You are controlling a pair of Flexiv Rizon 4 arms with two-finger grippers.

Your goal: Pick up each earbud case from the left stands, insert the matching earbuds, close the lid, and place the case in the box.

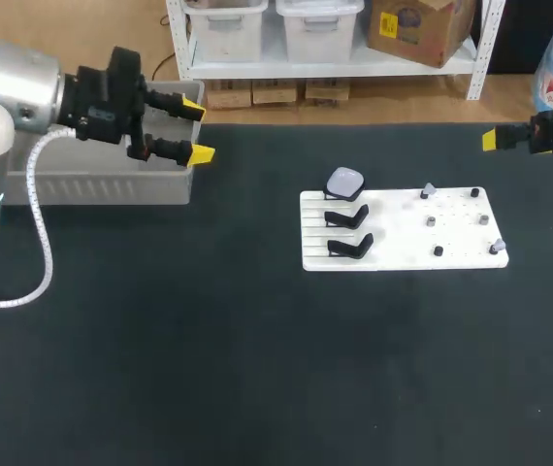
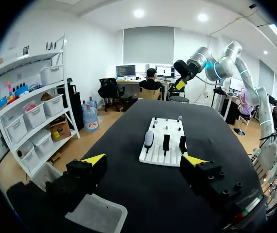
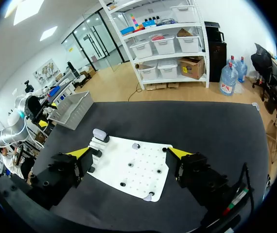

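white board (image 1: 393,250) bearing one earbud case (image 1: 344,182), left tool (image 1: 197,130) spread near grey box (image 1: 92,186), right tool (image 3: 129,152) spread

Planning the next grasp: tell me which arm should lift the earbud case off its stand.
Left, probably. The earbud case sits at the white board's left end, the side toward the open left claw, which looks straight along it. From the right claw, the case lies beyond the earbuds.

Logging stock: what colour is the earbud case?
Pale grey-lilac; the rounded earbud case shows best in head view.
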